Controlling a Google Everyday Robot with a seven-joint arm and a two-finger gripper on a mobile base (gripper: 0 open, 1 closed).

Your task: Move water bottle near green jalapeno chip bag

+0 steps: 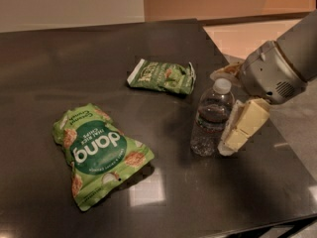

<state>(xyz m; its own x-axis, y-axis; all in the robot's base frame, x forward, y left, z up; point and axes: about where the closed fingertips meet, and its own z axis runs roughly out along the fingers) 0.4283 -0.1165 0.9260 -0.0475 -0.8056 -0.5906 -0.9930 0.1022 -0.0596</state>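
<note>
Progress is looking early: nothing is being carried yet. Well to the left of the gripper in the camera view, a bright green dong rice chip bag (99, 152) is lying on the dark desk (44, 58). Nearer, up and left of the gripper, the green jalapeno chip bag (161, 77) is lying flat. The water bottle (212, 118) is standing upright just beside the gripper (240, 130), apart from that bag. The gripper is wide open. Grasping and shifting the bottle are remaining.
</note>
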